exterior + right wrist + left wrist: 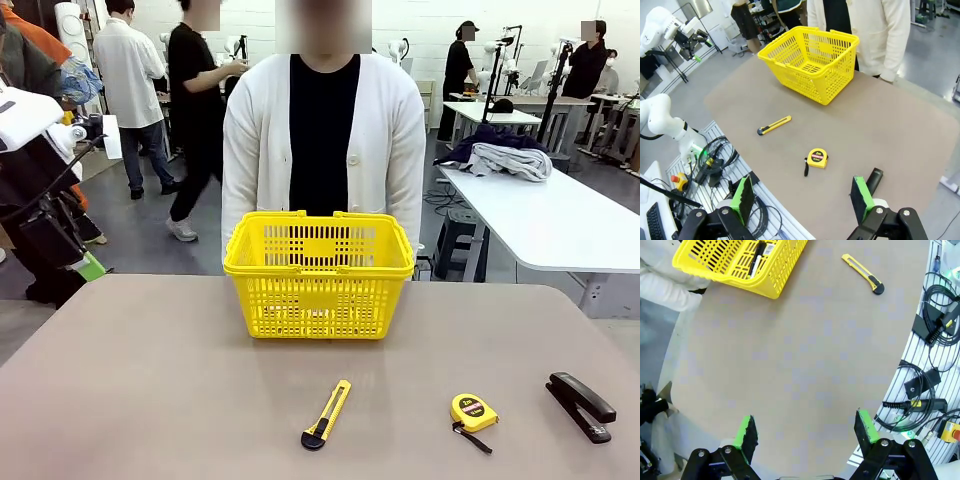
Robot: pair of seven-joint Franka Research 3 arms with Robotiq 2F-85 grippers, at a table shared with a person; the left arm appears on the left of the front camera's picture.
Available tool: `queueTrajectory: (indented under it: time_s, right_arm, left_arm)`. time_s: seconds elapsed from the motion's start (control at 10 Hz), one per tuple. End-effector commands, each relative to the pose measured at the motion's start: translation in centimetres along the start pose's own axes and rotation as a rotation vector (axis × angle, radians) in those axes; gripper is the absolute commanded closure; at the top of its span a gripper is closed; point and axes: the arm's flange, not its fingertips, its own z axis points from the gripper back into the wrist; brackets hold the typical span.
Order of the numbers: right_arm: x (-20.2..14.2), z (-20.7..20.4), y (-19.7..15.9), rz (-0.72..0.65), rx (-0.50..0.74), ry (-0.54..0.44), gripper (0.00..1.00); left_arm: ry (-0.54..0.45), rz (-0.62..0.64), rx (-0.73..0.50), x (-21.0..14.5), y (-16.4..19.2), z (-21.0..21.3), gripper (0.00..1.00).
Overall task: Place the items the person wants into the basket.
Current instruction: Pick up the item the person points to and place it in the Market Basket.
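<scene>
Biggest worry right now is picking the wrong thing. The stapler (580, 405) lies on my right, close to the table's near corner, with the tape measure (473, 411) just beside it and the knife (327, 413) nearer the middle. A sloppy approach from the right arm could land on the tape instead. It could also nudge the stapler toward the edge, which looks close in the right wrist view. The stapler is hinged and smooth, so I judge that a pinch across the top could make it pivot or slip.

The basket (318, 275) stands at the far side, right in front of the person (322, 140). From the left wrist I see a slim dark item (756, 260) lying in it, and I can't tell which one it is.

The right gripper (801, 180) has its jaws spread wide and holds nothing. It hangs over the near edge, with one end of the stapler poking out beside its finger. The left gripper (805, 417) is equally wide, empty, above bare table.
</scene>
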Motion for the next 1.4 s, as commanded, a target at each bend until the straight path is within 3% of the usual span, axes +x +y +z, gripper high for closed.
queueTrajectory:
  time_s: [0.0,0.1,0.3,0.5,0.8,1.0,1.3]
  right_arm:
    - [0.1,-0.1,0.0,0.012,0.02,-0.015,0.0]
    - [0.1,-0.1,0.0,0.012,0.02,-0.015,0.0]
    - [0.1,-0.1,0.0,0.012,0.02,-0.015,0.0]
    - [0.1,-0.1,0.0,0.012,0.02,-0.015,0.0]
    - [0.1,-0.1,0.0,0.012,0.02,-0.015,0.0]
    - [0.1,-0.1,0.0,0.012,0.02,-0.015,0.0]
    - [0.1,-0.1,0.0,0.012,0.02,-0.015,0.0]
  left_arm:
    - [0.0,0.0,0.0,0.0,0.0,0.0,0.0]
    - [-0.108,-0.045,-0.074,-1.7,1.5,1.9,0.0]
    - [-0.39,-0.104,-0.213,-8.2,5.1,7.5,0.0]
    - [-0.507,-0.149,-0.214,-13.3,6.8,11.4,0.0]
    - [-0.505,-0.134,-0.162,-19.0,7.3,11.5,0.0]
    - [-0.484,-0.168,-0.146,-20.6,7.2,10.4,0.0]
    - [-0.541,-0.179,-0.175,-23.2,7.2,9.0,0.0]
